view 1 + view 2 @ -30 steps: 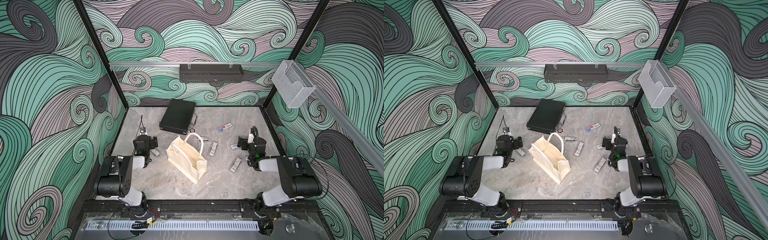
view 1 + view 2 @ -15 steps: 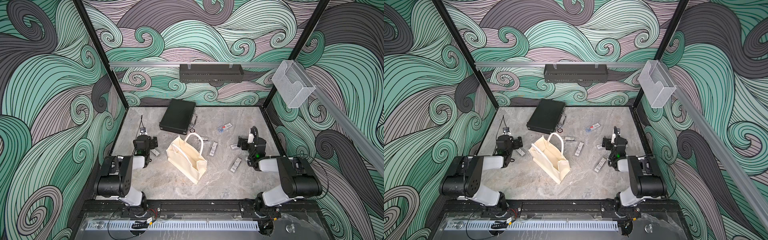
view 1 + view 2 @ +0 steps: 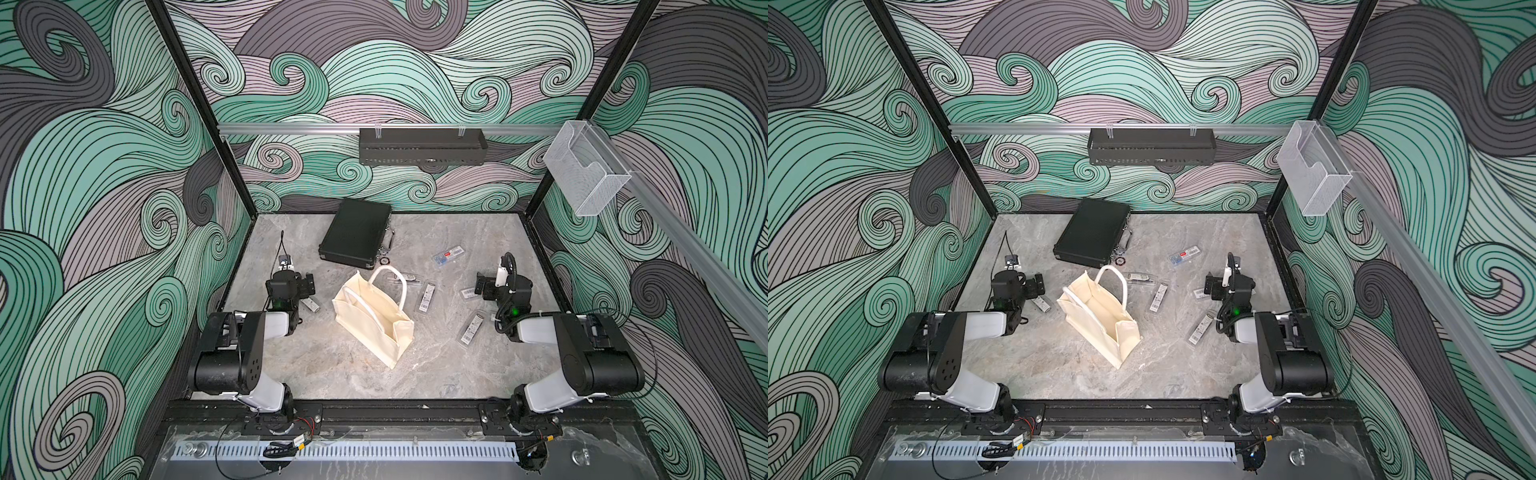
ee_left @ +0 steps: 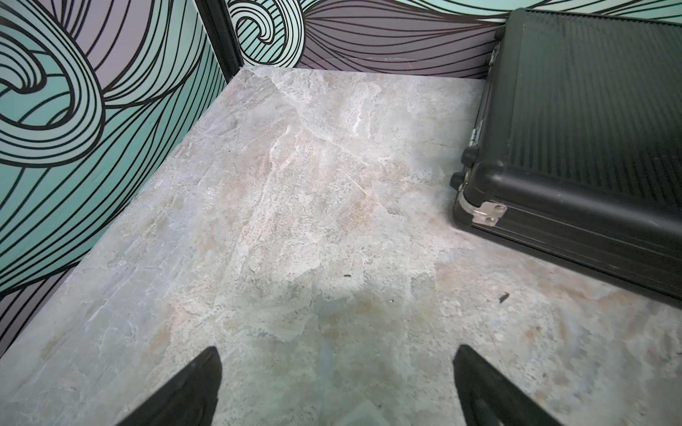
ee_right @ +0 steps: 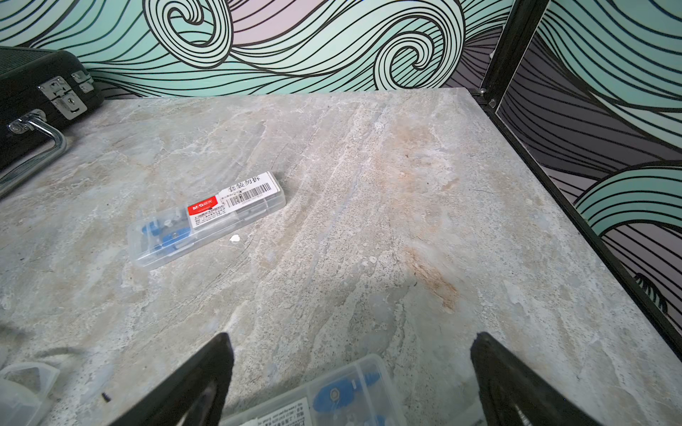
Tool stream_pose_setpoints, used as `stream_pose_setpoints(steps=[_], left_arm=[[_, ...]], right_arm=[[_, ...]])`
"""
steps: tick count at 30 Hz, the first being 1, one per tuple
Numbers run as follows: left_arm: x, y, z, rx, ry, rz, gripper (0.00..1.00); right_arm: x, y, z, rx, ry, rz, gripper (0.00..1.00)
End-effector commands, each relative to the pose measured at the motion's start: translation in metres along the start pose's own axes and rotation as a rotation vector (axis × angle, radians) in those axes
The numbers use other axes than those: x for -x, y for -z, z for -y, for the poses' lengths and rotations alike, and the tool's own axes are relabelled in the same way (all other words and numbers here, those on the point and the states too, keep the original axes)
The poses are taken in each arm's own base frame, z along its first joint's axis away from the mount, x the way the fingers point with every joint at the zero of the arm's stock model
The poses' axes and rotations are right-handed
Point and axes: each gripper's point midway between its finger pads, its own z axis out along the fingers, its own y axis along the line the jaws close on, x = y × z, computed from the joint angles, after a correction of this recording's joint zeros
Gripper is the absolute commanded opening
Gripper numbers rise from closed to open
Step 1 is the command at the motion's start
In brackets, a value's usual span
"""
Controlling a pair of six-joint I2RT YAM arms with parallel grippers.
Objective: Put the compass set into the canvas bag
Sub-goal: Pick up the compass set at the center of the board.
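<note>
The cream canvas bag (image 3: pixel 374 318) (image 3: pixel 1100 320) stands open mid-table, its handles up. Several compass sets in clear plastic cases lie scattered to its right, among them one (image 3: pixel 449 258) near the back and one (image 3: pixel 471 328) by the right arm. Another compass set (image 3: pixel 311 304) lies left of the bag. My left gripper (image 3: pixel 297 286) (image 4: pixel 336 354) is open over bare table. My right gripper (image 3: pixel 492 289) (image 5: pixel 352 339) is open, and the end of a compass set (image 5: pixel 332 398) lies just below it. Further off lies a labelled compass set (image 5: pixel 206 217).
A black briefcase (image 3: pixel 355 239) (image 4: pixel 590 129) lies shut at the back, behind the bag, handle towards the right. A black wire shelf (image 3: pixel 422 145) hangs on the back wall. A clear holder (image 3: pixel 586 174) is mounted on the right rail. Walls enclose the table.
</note>
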Motion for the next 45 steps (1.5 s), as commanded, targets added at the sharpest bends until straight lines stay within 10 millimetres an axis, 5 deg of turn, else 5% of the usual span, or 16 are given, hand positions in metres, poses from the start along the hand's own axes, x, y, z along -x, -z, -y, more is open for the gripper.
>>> stream_pose_setpoints(steps=[1, 8, 16, 22, 30, 34, 45], left_arm=[[0.012, -0.001, 0.000, -0.007, 0.014, 0.019, 0.98], [0.011, 0.000, 0.000, -0.008, 0.015, 0.023, 0.99], [0.030, 0.009, -0.005, 0.018, 0.011, -0.090, 0.99], [0.063, 0.049, -0.006, -0.015, 0.028, -0.081, 0.98], [0.093, 0.104, -0.013, -0.029, 0.095, -0.100, 0.98], [0.101, 0.124, -0.008, -0.074, 0.158, -0.124, 0.99], [0.096, 0.154, 0.008, -0.174, 0.313, -0.239, 0.98]], right_arm=[[0.010, 0.001, -0.002, 0.009, 0.011, 0.028, 0.99], [0.010, 0.002, -0.002, 0.009, 0.011, 0.033, 0.99], [0.040, 0.022, -0.002, 0.014, 0.025, 0.028, 0.98], [0.062, 0.055, -0.008, 0.009, 0.052, -0.033, 0.99], [0.083, 0.107, -0.030, 0.054, -0.129, -0.215, 0.96], [0.070, 0.126, -0.040, 0.055, -0.220, -0.373, 0.91], [-0.008, 0.155, -0.052, -0.071, -0.309, -0.788, 0.86]])
